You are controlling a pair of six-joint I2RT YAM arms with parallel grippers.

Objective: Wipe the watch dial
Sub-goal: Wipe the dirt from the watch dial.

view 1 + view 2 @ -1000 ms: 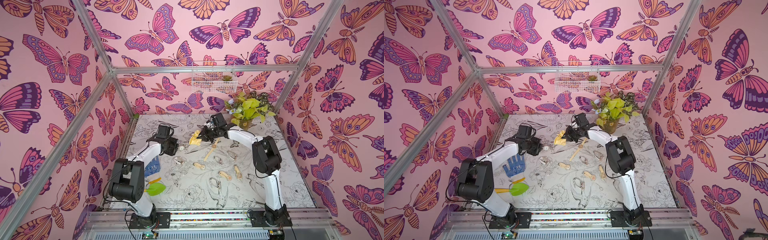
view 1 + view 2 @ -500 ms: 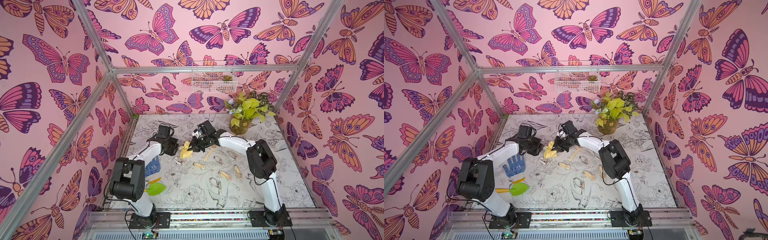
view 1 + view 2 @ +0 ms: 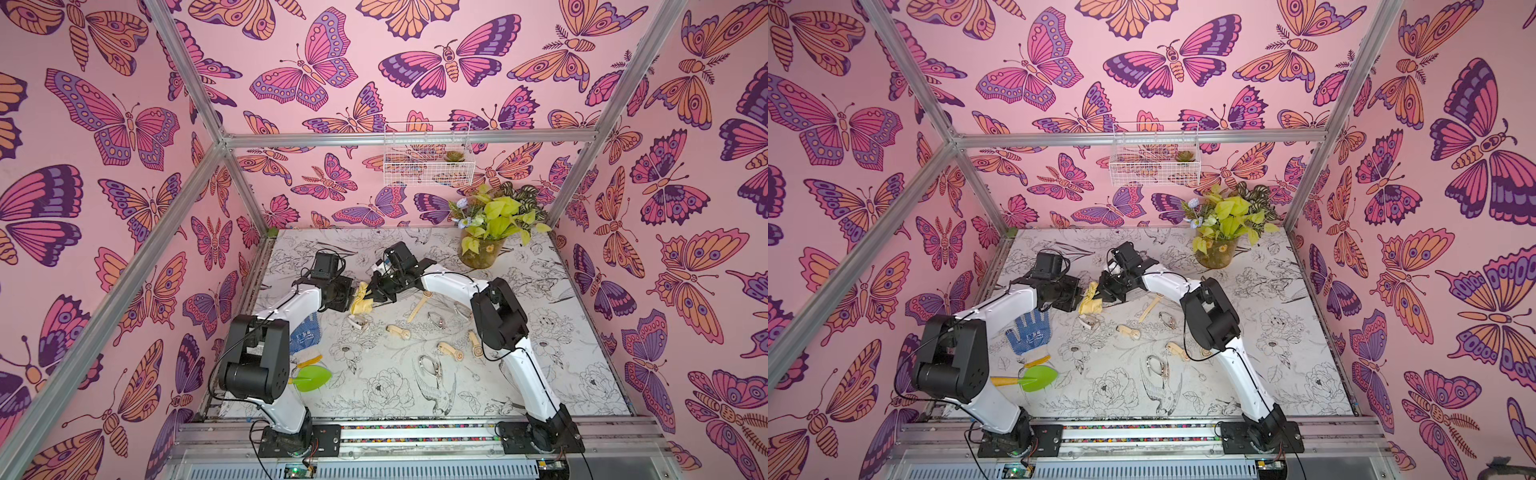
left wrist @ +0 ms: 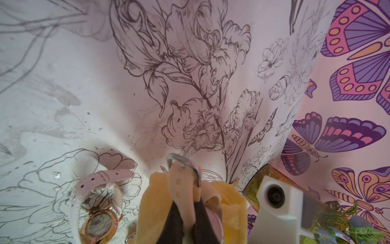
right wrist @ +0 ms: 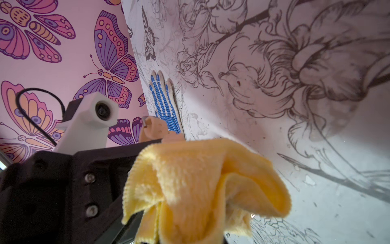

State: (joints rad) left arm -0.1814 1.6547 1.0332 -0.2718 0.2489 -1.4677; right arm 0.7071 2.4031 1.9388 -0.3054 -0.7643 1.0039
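Right fingers (image 3: 373, 296), tight on cloth (image 3: 360, 306), now beside left fingers' (image 4: 172, 219) clamped watch (image 4: 184, 186).

Watch (image 4: 190, 202) had peach strap (image 4: 181, 186), silver buckle (image 4: 197, 175), pinkish dial (image 4: 213, 219); sat pinched in left end effector (image 4: 187, 224), buckle end sticking out. Yellow fuzzy cloth (image 5: 200, 179), bunched in right end effector (image 3: 374, 296), lay against it.

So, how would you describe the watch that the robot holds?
Start at the potted plant, then go left to the yellow cloth. Beside it the left pincer grips the watch: peach strap, silver buckle, the only one off the table.
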